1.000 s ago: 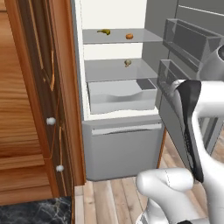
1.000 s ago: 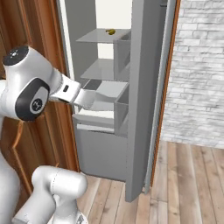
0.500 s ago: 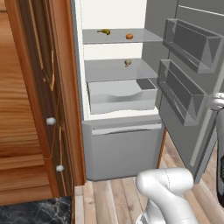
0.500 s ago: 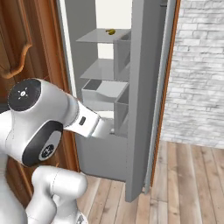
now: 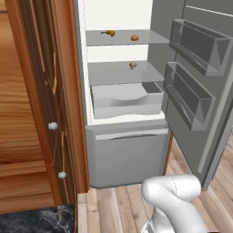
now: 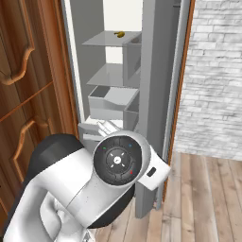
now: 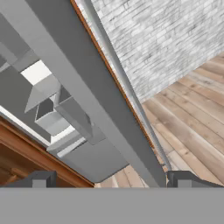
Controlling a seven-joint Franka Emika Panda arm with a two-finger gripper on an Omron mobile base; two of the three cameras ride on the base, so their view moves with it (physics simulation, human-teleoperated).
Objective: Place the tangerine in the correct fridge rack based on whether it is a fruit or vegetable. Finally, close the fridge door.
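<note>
**One door edge, seen end-on: closing geometry**

Tool [image 7: 109, 177] has fingertips spread wide apart, nothing betw. them; door's outer edge runs up the hand view just beyond. Fridge door [image 5: 200, 86], a plain matte grey slab w/ boxy translucent-grey bins on its inner face, stands swung open, long axis vertical, hinged at cavity's right. Tangerine [image 5: 134, 37], small, round, smooth orange, sits on fridge rack [image 5: 150, 38], a thin flat grey plate, w/ curved yellow item [image 5: 108, 32] well apart to its left. Judged: placement done; closing push must go on door's outer face, toward cavity.
</note>
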